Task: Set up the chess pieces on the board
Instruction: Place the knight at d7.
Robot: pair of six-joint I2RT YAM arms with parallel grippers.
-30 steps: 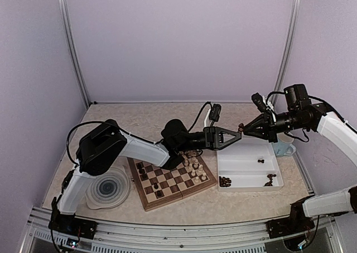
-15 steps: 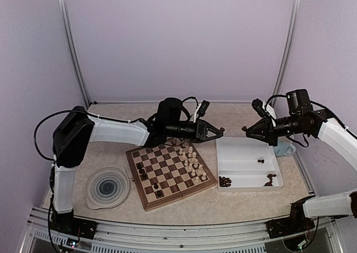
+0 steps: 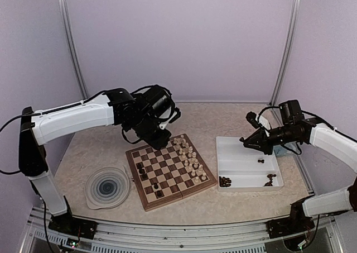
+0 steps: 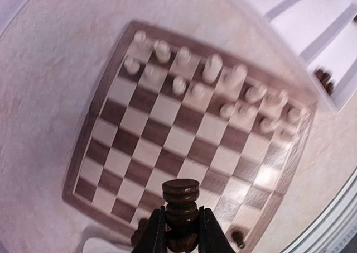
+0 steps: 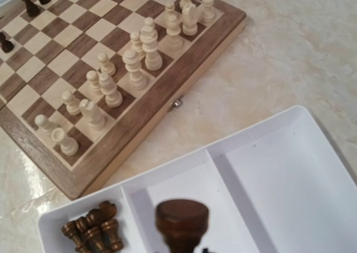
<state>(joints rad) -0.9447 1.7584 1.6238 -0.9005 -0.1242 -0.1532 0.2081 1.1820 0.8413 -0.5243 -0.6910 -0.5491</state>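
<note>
Between the closed fingers of my left pincer (image 4: 181, 218) stands a dark piece (image 4: 181, 197), upright. The board (image 4: 165, 109) lies below it, with the pale pieces (image 4: 212, 68) ranked along the side farthest from that pincer. A second ago both pincers met tip to tip; now the left has swung over the board, so I judge the handover done and placement next. My right pincer (image 3: 246, 139) hangs above the white tray (image 5: 268, 169), seemingly gripping a second dark piece (image 5: 182, 219). Around them are a pale marbled surface (image 3: 100, 147), a blue-swirl plate (image 3: 107, 187) and lilac walls (image 3: 178, 41).
</note>
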